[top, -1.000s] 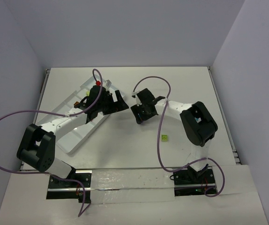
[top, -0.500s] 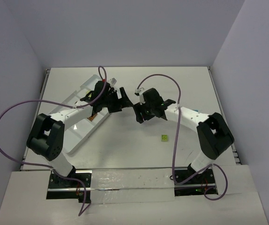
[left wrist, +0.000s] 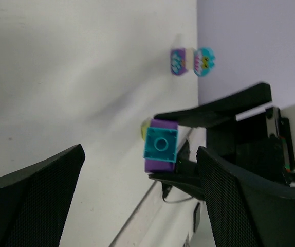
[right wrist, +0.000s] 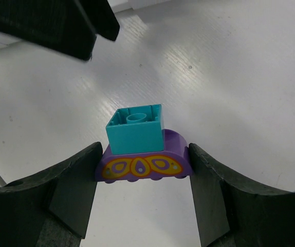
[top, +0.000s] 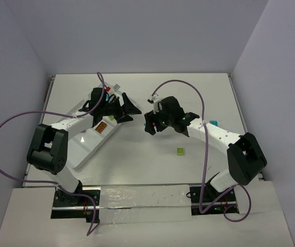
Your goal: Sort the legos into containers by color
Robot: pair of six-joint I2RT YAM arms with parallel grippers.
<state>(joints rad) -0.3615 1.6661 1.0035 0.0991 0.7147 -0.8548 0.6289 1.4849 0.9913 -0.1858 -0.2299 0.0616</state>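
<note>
**Right pincer holds stacked pair; left one spread wide**

There are two arms and one tray (top: 80,149). The right gripper (right wrist: 144,154) pinches a purple brick (right wrist: 142,168) by its ends. One teal brick (right wrist: 135,128) sits on top of it, and the pair hangs above the table (top: 152,170), just right of the tray. The left gripper (top: 129,110) is spread wide and holds nothing, facing that pair.

One orange-brown brick (top: 102,128) lies in the tray. One lime brick (top: 180,151) lies loose on the table, and one teal piece (top: 213,122) lies beyond the right arm. The left wrist view shows a far purple piece (left wrist: 177,62) close beside a teal one.

The table is matte white and the walls (top: 147,36) are a pale lavender-grey.
</note>
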